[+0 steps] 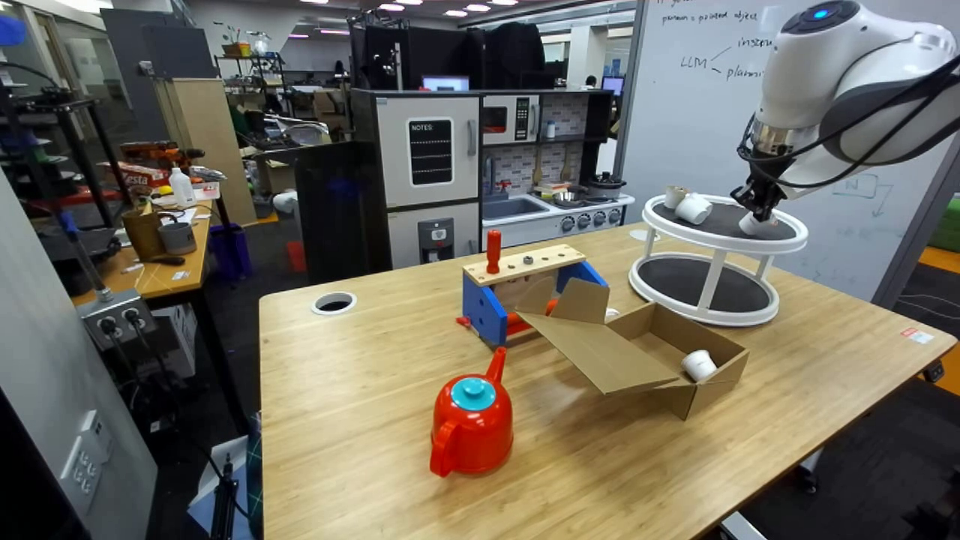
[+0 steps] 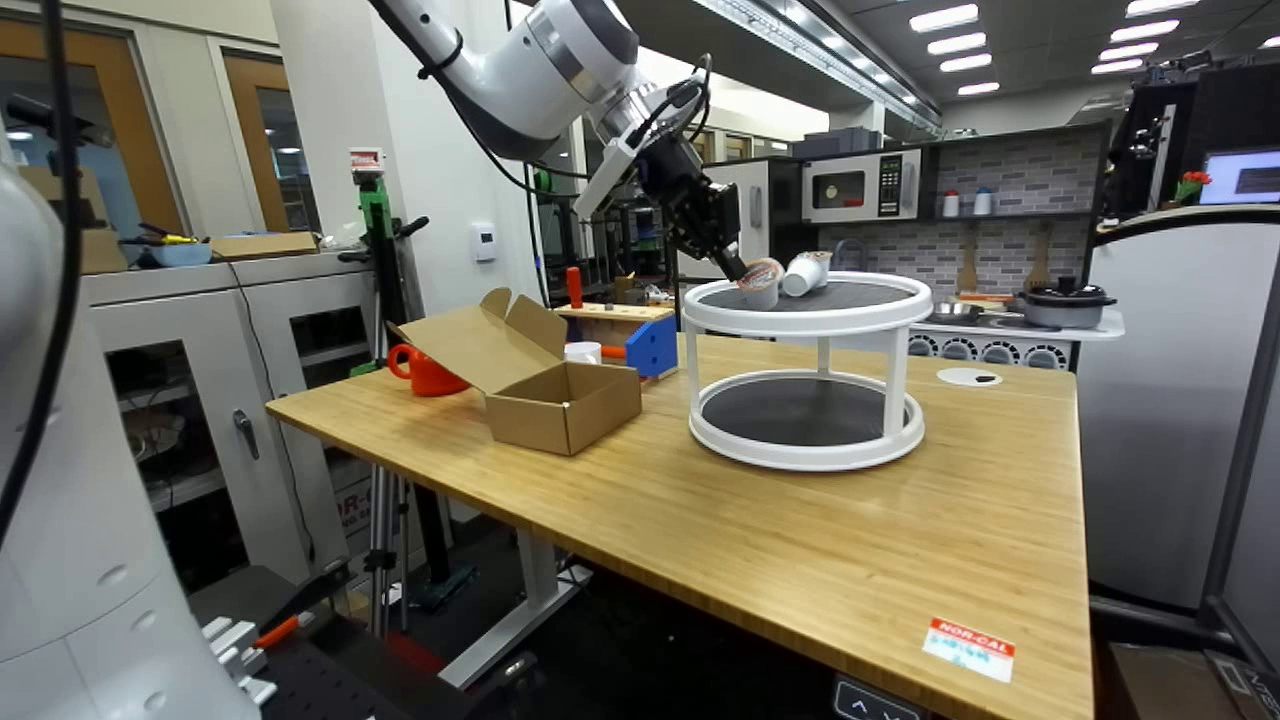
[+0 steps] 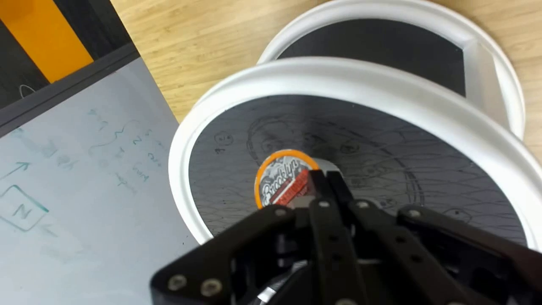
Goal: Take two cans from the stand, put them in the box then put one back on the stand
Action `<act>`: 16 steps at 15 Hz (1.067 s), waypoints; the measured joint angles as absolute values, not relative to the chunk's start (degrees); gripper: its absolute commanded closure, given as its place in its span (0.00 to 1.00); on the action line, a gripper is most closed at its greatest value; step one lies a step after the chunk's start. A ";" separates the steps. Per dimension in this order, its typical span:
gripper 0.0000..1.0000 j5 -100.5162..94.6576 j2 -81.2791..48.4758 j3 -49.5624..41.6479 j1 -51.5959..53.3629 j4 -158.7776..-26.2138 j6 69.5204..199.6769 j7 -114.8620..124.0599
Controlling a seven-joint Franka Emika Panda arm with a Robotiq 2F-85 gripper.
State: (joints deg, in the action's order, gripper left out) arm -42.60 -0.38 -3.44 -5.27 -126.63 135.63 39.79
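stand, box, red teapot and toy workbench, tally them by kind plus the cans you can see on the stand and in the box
Stand: 1
Box: 1
Teapot: 1
Toy workbench: 1
Cans: 4 in sight (3 on the stand, 1 in the box)
Total: 8

Wrist view: fingers partly hide can; stand cropped

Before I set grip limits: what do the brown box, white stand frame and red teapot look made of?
Box: cardboard; matte brown, thin folded panels.
Stand frame: painted wood or plastic, can't tell; smooth satin white, no grain showing.
Teapot: probably plastic; glossy, evenly red body with highlights, though enamelled metal isn't ruled out.
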 measured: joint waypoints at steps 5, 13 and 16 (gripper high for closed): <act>0.84 -41.58 -0.52 -3.28 -3.84 -126.60 134.00 39.50; 0.37 -40.88 -0.64 -3.26 -3.51 -126.68 133.64 39.36; 0.16 -40.89 -0.64 -3.27 -3.51 -126.69 133.65 39.46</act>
